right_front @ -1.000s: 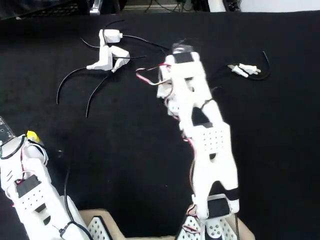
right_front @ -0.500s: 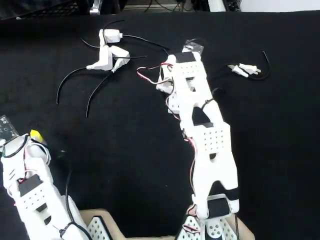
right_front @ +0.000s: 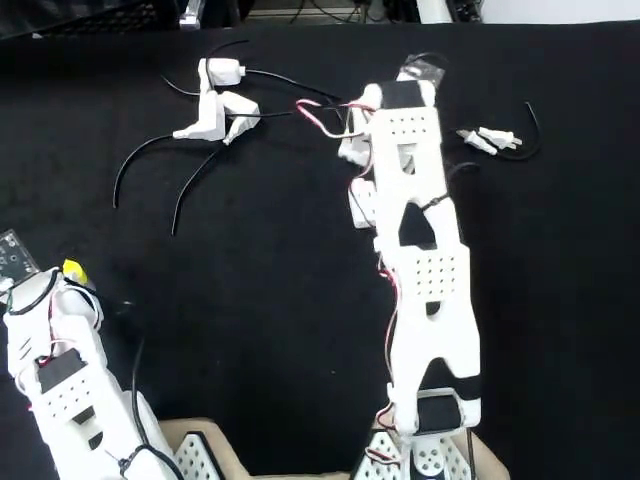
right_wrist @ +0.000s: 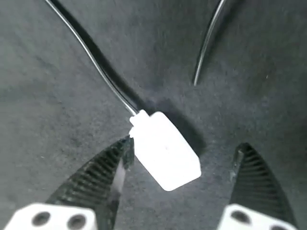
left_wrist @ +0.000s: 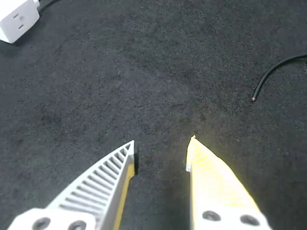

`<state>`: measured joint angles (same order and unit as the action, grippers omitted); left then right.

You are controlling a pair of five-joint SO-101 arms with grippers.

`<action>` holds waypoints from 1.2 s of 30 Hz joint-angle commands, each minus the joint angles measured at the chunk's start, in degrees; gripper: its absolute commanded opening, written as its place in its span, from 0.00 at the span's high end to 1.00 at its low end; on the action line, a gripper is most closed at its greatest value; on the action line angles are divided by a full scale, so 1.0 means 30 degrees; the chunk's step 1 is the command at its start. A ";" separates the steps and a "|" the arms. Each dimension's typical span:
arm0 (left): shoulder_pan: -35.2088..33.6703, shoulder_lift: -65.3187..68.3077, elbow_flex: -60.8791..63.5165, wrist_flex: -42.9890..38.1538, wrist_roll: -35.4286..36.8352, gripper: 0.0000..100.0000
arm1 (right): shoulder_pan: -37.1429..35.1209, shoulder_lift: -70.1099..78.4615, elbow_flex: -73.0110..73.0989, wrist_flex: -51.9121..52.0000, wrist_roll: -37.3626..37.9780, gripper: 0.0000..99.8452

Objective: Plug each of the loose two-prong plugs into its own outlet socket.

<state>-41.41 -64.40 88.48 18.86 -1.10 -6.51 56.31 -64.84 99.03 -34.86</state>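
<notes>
Plugs: a white cluster (right_front: 215, 105) of plug and socket pieces with black cords sits around 11 o'clock on the tabletop (right_front: 250, 300). A small white pair (right_front: 490, 138) lies over near 2 o'clock.
White block: one white block (right_wrist: 165, 151) on a black cord lies flat between my right tool's fingers, just beside one finger and well apart from the other. Honestly can't tell if it's a plug or a socket.
Right tool (right_wrist: 184, 143): spread wide, gripping nothing. My right arm (right_front: 410, 160) is stretched out toward 1 o'clock.
Left tool (left_wrist: 163, 142): fingers parted, one white and one yellow, nothing between them, over bare tabletop near 9 o'clock.
Outlet socket (left_wrist: 19, 19): slots facing up, well apart from my left tool.
Cord end (left_wrist: 276, 74): loose black tip lying off to the side.
</notes>
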 commanded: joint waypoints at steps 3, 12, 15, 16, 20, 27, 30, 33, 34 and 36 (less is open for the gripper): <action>0.0190 -0.0147 -0.0073 -0.0410 -0.0176 0.82 | 0.0352 -0.0425 -0.2037 0.0674 0.0234 0.67; 0.0190 -0.0147 -0.0073 -0.0410 -0.0176 0.82 | 0.6388 -0.0337 -0.4703 0.0645 0.2637 0.67; 0.0190 -0.0147 -0.0073 -0.0410 -0.0176 0.82 | 0.8615 -0.0278 -0.4967 0.0586 0.4513 0.67; 0.0190 -0.0147 -0.0073 -0.0410 -0.0176 0.82 | 0.9231 -0.0249 -0.4967 0.0586 0.5158 0.67; 0.0190 -0.0147 -0.0073 -0.0410 -0.0176 0.82 | 1.0696 0.0747 -0.5055 0.0557 0.7619 0.67; 0.0103 -0.0147 0.0132 -0.0440 -0.0205 0.82 | 0.9963 0.3853 -0.5114 -0.6681 1.5209 0.67; 0.0103 -0.0147 0.0132 -0.0440 -0.0205 0.82 | 0.9729 0.4938 -0.5084 -0.9377 1.9370 0.67; 0.0132 -0.0147 0.0132 -0.0440 -0.0205 0.82 | 0.9407 0.6051 -0.5084 -1.1575 2.2007 0.67; 0.0132 -0.0147 0.0132 -0.0440 -0.0205 0.82 | 0.9231 0.6403 -0.5084 -1.2249 2.2359 0.67; 0.0132 -0.0147 0.0132 -0.0440 -0.0205 0.82 | 0.8967 0.7048 -0.4996 -1.2952 2.2623 0.67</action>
<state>-41.41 -64.40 89.19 18.86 -1.10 22.51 76.70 -77.49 64.04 30.20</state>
